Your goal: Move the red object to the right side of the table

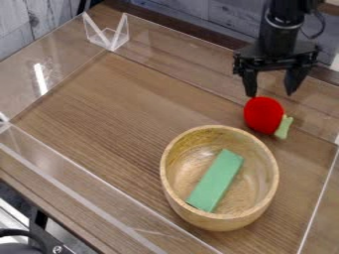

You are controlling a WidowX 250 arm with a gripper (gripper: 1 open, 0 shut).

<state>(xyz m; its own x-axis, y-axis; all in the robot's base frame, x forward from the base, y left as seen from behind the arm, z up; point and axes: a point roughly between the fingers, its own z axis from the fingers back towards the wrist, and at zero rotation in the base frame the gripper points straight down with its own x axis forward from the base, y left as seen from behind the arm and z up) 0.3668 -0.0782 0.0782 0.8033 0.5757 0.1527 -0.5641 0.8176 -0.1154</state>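
Black gripper (275,79) hangs with its fingers spread wide and empty, just above the red strawberry toy (264,112). Toy rests on the wood-grain table (119,109) near the right acrylic wall, beside a wooden bowl (179,179) holding a green block (216,180).

You had even, fairly bright light across the frame, apparently from overhead, with only soft, short shadows. The table (106,109) showed its wood grain clearly, but the picture was small and coarse, so fine edges were soft. Pale glare streaked the clear acrylic walls (54,69) at the upper left and along the left edge. The wooden bowl (220,177) cast a faint shadow inside its rim. The red object (263,112) carried what was perhaps a small highlight; you could not tell at that resolution. The top right corner was dark and muddy.
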